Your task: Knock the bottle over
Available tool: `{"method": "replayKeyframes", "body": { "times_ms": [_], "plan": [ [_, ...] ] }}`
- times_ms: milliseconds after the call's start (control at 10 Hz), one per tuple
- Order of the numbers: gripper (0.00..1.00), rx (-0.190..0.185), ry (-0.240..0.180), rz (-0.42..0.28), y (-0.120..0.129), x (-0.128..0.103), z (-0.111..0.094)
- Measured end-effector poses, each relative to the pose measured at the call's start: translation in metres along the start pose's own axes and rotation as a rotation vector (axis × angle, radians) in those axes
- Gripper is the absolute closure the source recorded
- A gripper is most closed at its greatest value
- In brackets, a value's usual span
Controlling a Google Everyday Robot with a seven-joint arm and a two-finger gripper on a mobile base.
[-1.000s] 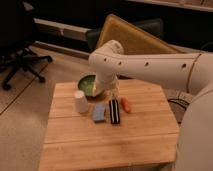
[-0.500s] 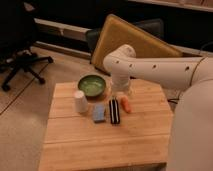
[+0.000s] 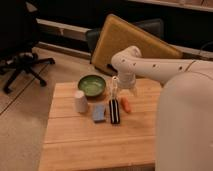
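Pale wooden planking forms the surface (image 3: 75, 145), which is set on a speckled floor; a black office chair (image 3: 22, 60) is seen at the far left, and a tan board (image 3: 131, 42) is leaned at an angle behind the far edge. On the far part of the surface a green bowl (image 3: 92, 85) is placed; a white cup (image 3: 80, 101) is stood just to its near left. Nearer the middle, three things are laid side by side: a blue pad (image 3: 99, 113) on the left, a flat black bar (image 3: 114, 111) with two white stripes beside it, and a small orange item (image 3: 126, 105) on the right. The bottle (image 3: 114, 87), slim and pale, is seen upright just right of the bowl and just beyond the far end of the black bar. A white arm (image 3: 150, 67) is reached in from the right and bent downward; the end effector (image 3: 123, 91) is held low over the surface, just right of the bottle and above the orange item; whether the bottle is touched cannot be told; whether the end effector is apart or together cannot be told either.
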Motion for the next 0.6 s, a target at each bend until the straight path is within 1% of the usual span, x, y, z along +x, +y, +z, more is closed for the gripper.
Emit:
{"method": "replayKeyframes", "body": {
  "times_ms": [100,300,400,600],
  "plan": [
    [0.35,-0.007,0.018,-0.024,0.007,-0.004,0.009],
    [0.35,-0.017,0.05,-0.055,0.013,-0.01,0.024],
    [0.35,-0.023,0.07,-0.08,0.018,-0.015,0.033],
    [0.35,-0.024,0.084,-0.11,0.022,-0.022,0.041]
  ]
}}
